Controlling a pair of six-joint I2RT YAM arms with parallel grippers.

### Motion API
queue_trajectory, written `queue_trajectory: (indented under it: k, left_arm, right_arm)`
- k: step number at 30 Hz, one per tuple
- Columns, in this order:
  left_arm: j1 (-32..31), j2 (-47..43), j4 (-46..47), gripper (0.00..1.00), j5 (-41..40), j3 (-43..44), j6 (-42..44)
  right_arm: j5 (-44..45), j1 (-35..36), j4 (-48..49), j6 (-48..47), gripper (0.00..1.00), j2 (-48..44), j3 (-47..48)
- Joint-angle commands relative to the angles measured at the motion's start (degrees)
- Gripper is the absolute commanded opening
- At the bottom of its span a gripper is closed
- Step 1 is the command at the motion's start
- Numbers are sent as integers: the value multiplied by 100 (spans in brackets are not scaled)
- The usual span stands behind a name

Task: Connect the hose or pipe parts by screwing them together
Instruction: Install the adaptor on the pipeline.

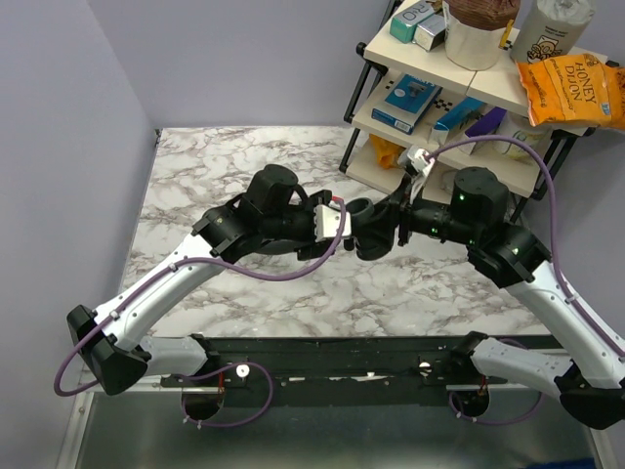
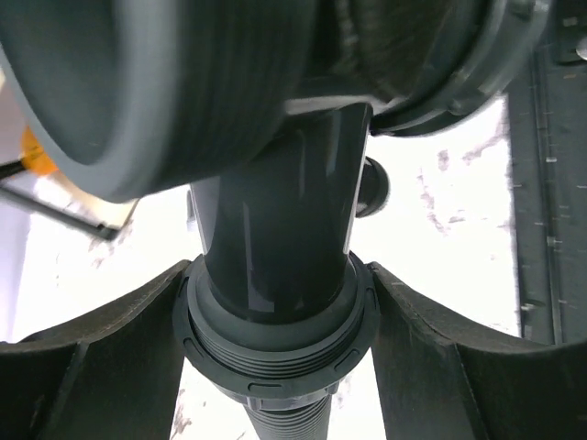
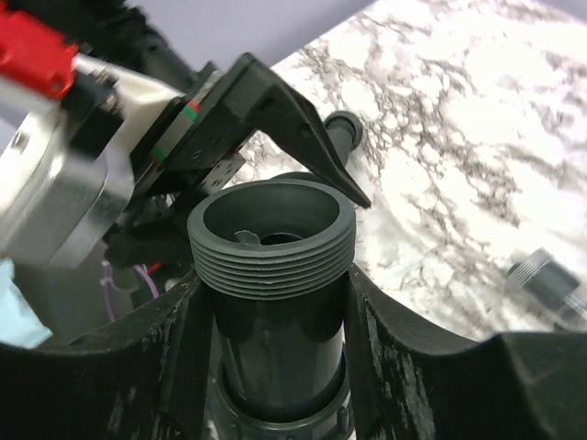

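The black Y-shaped fitting [image 1: 369, 230] hangs above the middle of the marble table between both grippers. My left gripper [image 2: 280, 270] is shut on the collar nut [image 2: 275, 353] of the black ribbed hose [image 2: 284, 423]. That nut sits around the fitting's lower pipe [image 2: 275, 238]. My right gripper [image 3: 275, 275] is shut on the fitting's smooth barrel [image 3: 275, 330], just below its open threaded end [image 3: 271, 234]. A small grey and clear end piece [image 3: 550, 286] lies loose on the table to the left. In the top view the left gripper [image 1: 342, 223] and right gripper [image 1: 395, 223] face each other.
A shelf rack [image 1: 459, 107] with boxes and an orange snack bag [image 1: 571, 88] stands at the back right, close behind the right arm. Purple cables [image 1: 283, 274] loop off both arms. A blue wall runs along the table's left side [image 1: 78, 195].
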Motion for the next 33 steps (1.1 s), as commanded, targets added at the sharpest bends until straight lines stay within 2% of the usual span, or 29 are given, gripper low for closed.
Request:
queue_trajectory:
  k: [1, 4, 8, 12, 17, 19, 20, 22, 23, 27, 29, 30, 31, 33]
  left_arm:
    - [37, -262, 1150, 0, -1248, -158, -21]
    - [37, -411, 1484, 0, -1557, -343, 14]
    - [37, -526, 1608, 0, -1654, -554, 58]
    - [37, -692, 1687, 0, -1654, -721, 84]
    - [37, -1061, 1696, 0, -1452, -993, 102]
    - [37, -1228, 1722, 0, -1391, -1081, 119]
    - [37, -1264, 1731, 0, -1321, -1143, 93]
    - [37, -1325, 1705, 0, -1294, -1178, 58]
    - [37, -1343, 1705, 0, -1285, -1222, 67]
    - [37, -1422, 1678, 0, -1294, -1345, 102]
    - [37, -1457, 1626, 0, -1276, -1380, 128]
    - [37, -1466, 1556, 0, -1215, -1381, 128]
    - [45, -1466, 1494, 0, -1162, -1363, 163]
    - [46, -1458, 1293, 0, -1066, -1319, 181]
  right_arm:
    - [406, 29, -634, 1600, 12, 273, 240]
    - [915, 37, -1046, 2320, 12, 457, 398]
    - [1277, -50, -1810, 3052, 24, 808, 697]
    - [638, -419, -1997, 3439, 45, 1055, 698]
    - [-382, -1147, -1813, 3826, 52, 1152, 391]
    - [-1006, -1324, -1786, 3888, 60, 1231, 399]
    - [-1173, -1403, -1795, 3836, 64, 1327, 469]
    - [-1447, -1404, -1864, 3687, 93, 1398, 714]
    - [-1482, -1413, -1935, 3668, 100, 1424, 785]
    - [-1781, -1430, -2084, 3450, 100, 1354, 1022]
    - [-1651, -1448, -2590, 2827, 100, 1319, 1398]
    - [-1293, -1448, -2855, 2511, 100, 1293, 1618]
    - [-1133, -1448, -3049, 1908, 100, 1249, 1769]
    - [-826, -1448, -3087, 1447, 100, 1030, 1936]
